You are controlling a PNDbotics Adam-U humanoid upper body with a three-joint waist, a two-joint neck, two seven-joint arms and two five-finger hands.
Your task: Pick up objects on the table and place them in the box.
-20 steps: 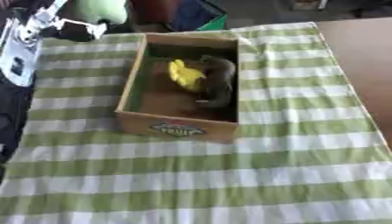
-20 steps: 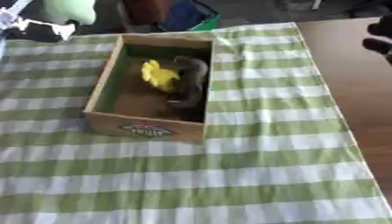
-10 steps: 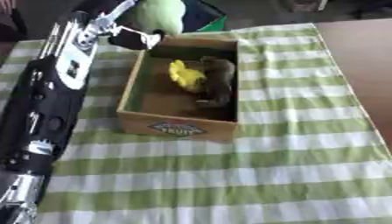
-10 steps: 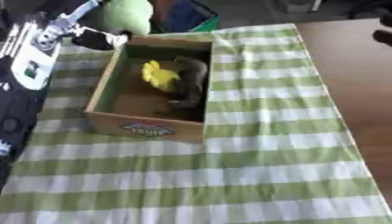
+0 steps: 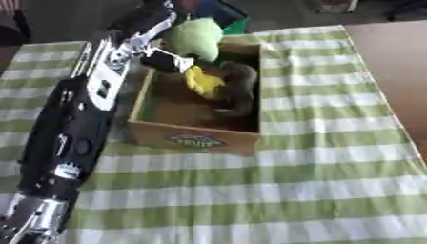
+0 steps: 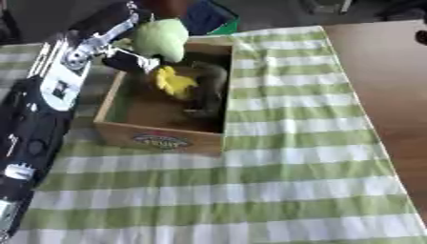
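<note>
The left arm reached in from the lower left and extended diagonally up to the far left corner of the box (image 5: 198,138). The left hand (image 5: 158,56) had its fingers curled round a pale green soft object (image 5: 195,32), holding it above the far end of the box, at the rim. Whether the object touched the rim could not be determined.

The box was an open cardboard crate with a printed label on its near wall. It stood on the bench, which was covered by a green-and-white striped cloth (image 5: 317,157). Inside the box lay a yellow object (image 5: 203,82) near the middle, toward the far side, and a dark brown object (image 5: 240,88) along the right wall; the 2 objects touched or overlapped. Their exact shapes could not be made out.

To the right of the cloth, a bare brown strip of bench (image 6: 380,71) was visible.

A small dark shape at the upper right edge of the right eye view was too small to identify as the right hand.
</note>
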